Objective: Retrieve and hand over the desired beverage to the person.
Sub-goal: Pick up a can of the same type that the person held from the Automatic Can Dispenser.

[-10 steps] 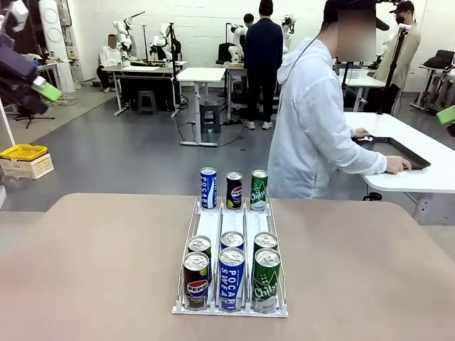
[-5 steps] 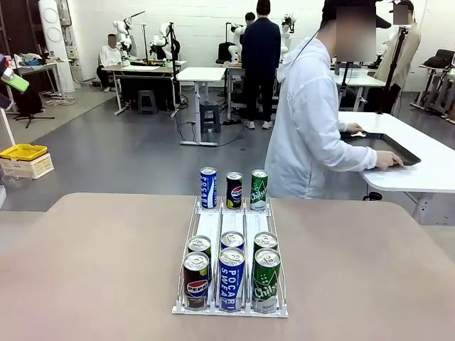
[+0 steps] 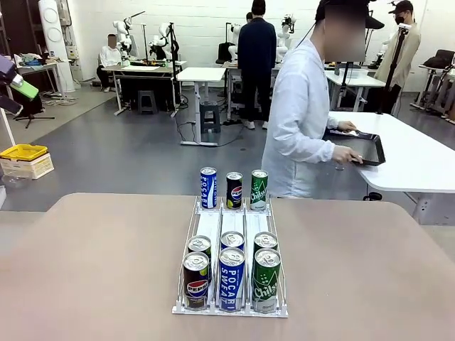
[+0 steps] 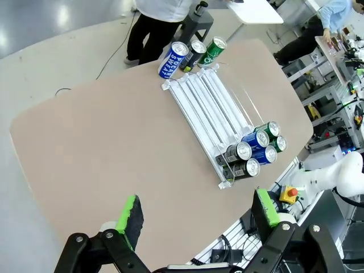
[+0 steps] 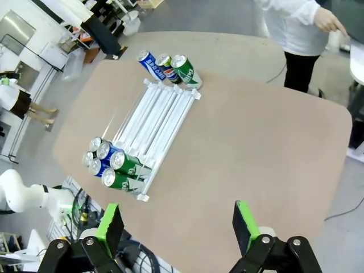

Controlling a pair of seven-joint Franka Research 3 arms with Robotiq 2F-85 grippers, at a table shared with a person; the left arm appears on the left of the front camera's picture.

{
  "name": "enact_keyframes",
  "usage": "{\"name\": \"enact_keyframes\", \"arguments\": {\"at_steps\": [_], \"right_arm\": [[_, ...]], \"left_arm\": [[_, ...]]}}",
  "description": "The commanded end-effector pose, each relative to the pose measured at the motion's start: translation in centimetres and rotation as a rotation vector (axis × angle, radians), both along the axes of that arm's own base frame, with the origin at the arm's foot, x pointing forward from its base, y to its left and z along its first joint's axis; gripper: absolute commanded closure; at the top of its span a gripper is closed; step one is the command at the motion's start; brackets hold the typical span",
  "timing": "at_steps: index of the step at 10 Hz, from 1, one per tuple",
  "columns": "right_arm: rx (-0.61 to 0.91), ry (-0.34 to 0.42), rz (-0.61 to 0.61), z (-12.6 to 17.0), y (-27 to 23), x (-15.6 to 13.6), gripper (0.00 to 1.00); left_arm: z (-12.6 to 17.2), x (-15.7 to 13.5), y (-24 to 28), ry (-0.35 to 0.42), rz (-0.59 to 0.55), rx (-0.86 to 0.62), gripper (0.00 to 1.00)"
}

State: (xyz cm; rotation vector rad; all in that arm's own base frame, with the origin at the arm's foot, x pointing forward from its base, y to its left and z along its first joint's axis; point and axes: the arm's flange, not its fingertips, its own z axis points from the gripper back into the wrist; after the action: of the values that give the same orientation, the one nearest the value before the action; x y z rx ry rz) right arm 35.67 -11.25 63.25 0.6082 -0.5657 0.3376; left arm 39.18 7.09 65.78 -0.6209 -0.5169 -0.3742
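A white wire rack (image 3: pixel 231 226) on the tan table holds beverage cans in three lanes. At its far end stand a blue can (image 3: pixel 207 187), a dark Pepsi can (image 3: pixel 234 190) and a green can (image 3: pixel 259 189). Two more rows (image 3: pixel 231 278) crowd its near end. The person (image 3: pixel 298 121) in a white hooded jacket stands beyond the table, turned right, holding a black tray (image 3: pixel 359 145). My left gripper (image 4: pixel 198 215) hangs open and empty high above the table; its green pad (image 3: pixel 25 89) shows at the left edge. My right gripper (image 5: pixel 177 224) is likewise open, high up to the right of the rack (image 5: pixel 159 119).
A white table (image 3: pixel 419 160) stands at the right behind the person. A yellow bin (image 3: pixel 23 152) sits on a box at the far left. Other people and workbenches stand far back. Bare tabletop (image 3: pixel 85 270) lies on both sides of the rack.
The person has drawn the black tray back to the white table's edge. Both arms have drawn back; the right pad has left the picture's right edge.
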Motion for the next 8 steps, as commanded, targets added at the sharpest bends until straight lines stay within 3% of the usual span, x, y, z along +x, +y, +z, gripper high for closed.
{"name": "enact_keyframes", "arguments": {"at_steps": [1, 8], "right_arm": [[0.017, -0.013, 0.021, 0.08, -0.30, 0.24, 0.00], [0.017, -0.013, 0.021, 0.08, -0.30, 0.24, 0.00]], "left_arm": [[0.18, 0.02, 0.25, -0.009, -0.014, -0.010, 0.00], [0.18, 0.02, 0.25, -0.009, -0.014, -0.010, 0.00]]}}
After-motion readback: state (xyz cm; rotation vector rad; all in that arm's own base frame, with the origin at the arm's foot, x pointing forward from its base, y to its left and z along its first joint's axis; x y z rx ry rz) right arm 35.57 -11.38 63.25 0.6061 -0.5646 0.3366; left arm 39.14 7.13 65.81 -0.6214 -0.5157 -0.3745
